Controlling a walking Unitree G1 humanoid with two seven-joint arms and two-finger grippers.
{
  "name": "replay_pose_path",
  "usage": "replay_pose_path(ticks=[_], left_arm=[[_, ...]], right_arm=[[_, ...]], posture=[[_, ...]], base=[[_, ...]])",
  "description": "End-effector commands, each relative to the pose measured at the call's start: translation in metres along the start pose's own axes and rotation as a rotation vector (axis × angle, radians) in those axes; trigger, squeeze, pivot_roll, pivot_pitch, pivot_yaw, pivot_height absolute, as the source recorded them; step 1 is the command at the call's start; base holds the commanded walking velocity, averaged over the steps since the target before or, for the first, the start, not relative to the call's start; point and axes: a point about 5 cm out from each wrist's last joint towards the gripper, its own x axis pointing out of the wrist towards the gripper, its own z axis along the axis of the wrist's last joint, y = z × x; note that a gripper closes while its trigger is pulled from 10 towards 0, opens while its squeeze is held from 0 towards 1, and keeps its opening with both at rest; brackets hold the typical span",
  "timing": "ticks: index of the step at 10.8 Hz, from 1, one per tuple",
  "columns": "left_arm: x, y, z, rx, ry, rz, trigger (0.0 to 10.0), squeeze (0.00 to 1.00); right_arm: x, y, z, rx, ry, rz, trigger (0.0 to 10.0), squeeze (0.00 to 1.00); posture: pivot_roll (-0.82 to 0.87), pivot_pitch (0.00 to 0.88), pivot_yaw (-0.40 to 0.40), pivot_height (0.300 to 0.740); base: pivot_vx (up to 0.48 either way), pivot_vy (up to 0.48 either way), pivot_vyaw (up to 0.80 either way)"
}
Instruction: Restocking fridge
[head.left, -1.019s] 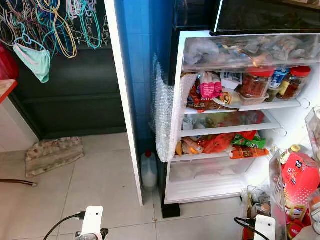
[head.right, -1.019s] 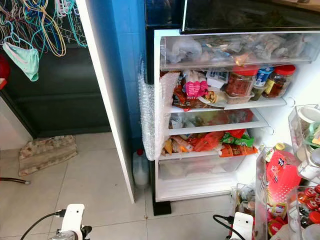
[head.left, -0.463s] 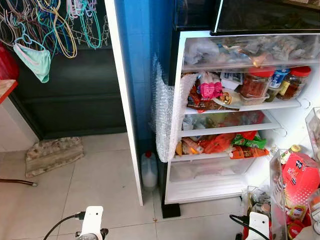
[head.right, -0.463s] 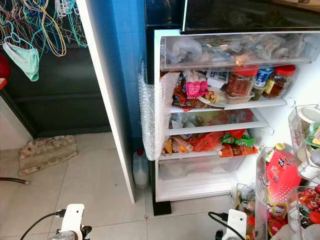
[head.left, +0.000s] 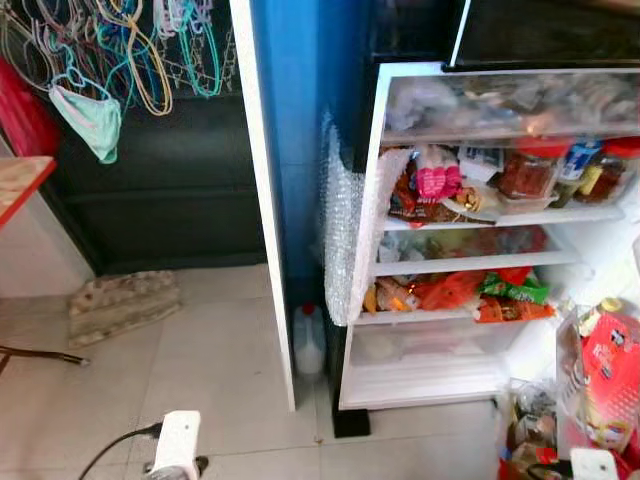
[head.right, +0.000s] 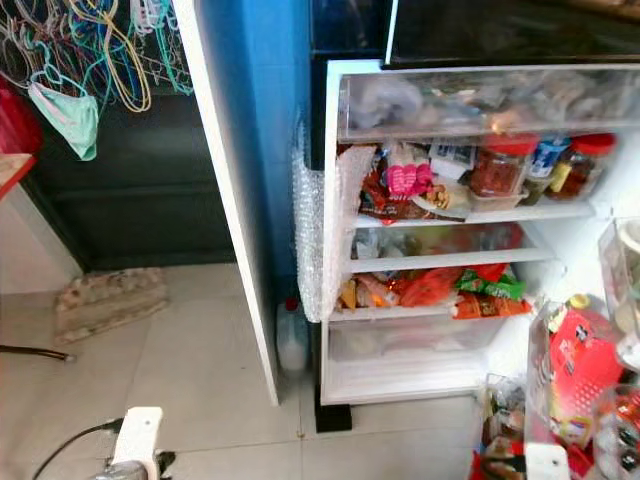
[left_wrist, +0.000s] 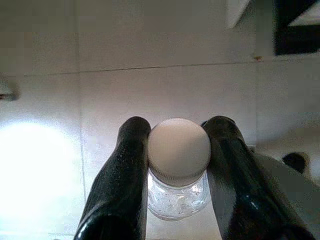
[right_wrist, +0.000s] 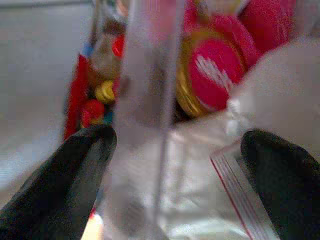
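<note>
The left gripper (left_wrist: 172, 165) is closed on a small jar (left_wrist: 179, 172) with a pale cap, low above the floor (head.left: 200, 370) and well apart from the open fridge (head.left: 480, 240) — to stock it well, the jar should stay upright and go toward a free place on a shelf (head.left: 470, 265), not into the crowded packets. The right gripper (right_wrist: 175, 165) stands wide open, its fingers on both sides of a clear door bin (right_wrist: 150, 100) with red lids behind it, and it holds nothing.
</note>
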Motion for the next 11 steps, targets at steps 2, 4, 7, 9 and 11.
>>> replay_pose_path(ticks=[2,4,7,9,11], left_arm=[[0.000,-0.001,-0.002,-0.001,0.016,-0.006,10.0,0.00],[0.000,-0.001,-0.002,-0.001,0.016,-0.004,10.0,0.00],[0.000,-0.001,-0.001,-0.003,0.015,-0.005,10.0,0.00],[0.000,-0.001,-0.001,-0.004,0.016,-0.009,10.0,0.00],[0.000,-0.001,-0.001,-0.005,0.017,-0.006,10.0,0.00]], right_arm=[[-0.001,0.007,0.007,0.024,-0.034,0.016,10.0,0.00],[-0.001,0.010,0.010,0.046,-0.042,0.042,10.0,0.00],[-0.006,0.034,0.021,0.103,-0.107,0.229,10.0,0.00],[-0.007,0.037,0.008,0.055,-0.039,0.225,10.0,0.00],[-0.005,0.026,-0.005,0.038,0.012,0.164,10.0,0.00]], posture=[[0.11,0.001,-0.048,0.740],[0.11,0.001,-0.048,0.740],[0.11,0.002,-0.047,0.740],[0.11,0.001,-0.047,0.740],[0.11,0.001,-0.046,0.740]], base=[[0.000,0.000,0.00],[0.000,0.000,0.00],[0.000,0.000,0.00],[0.000,0.000,0.00],[0.000,0.000,0.00]])
